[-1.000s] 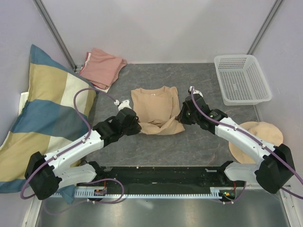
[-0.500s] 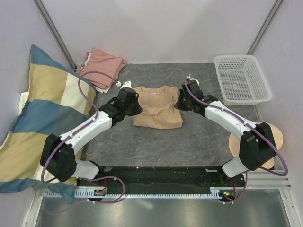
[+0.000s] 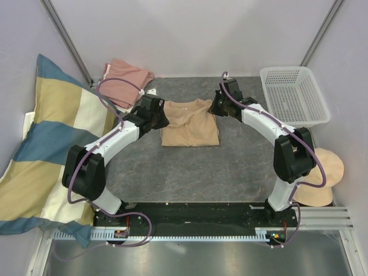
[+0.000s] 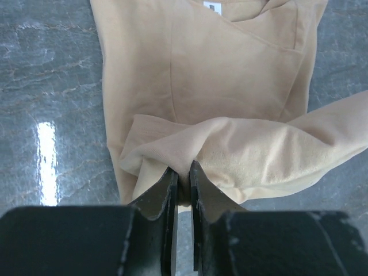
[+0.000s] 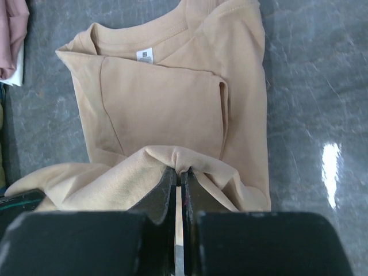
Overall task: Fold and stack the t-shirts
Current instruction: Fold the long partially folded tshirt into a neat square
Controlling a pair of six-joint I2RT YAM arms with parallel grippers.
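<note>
Fold looks midway: our left tool (image 4: 183, 173) and right tool (image 5: 179, 173) pinch the tan tee (image 3: 192, 127) hem; next we lay it flat.

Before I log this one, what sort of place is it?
Probably a lab robot cell: plain panel walls box in a grey table, with left arm and right arm bolted at its near edge, holding a tan t-shirt.

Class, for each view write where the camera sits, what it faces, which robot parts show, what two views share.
Top external: above, behind, looking down at the table; left arm, right arm show.
Left wrist: behind the left gripper, facing the tan t-shirt; its fingers show.
Right wrist: likewise, behind right gripper.
Wrist views share the neck label.
</note>
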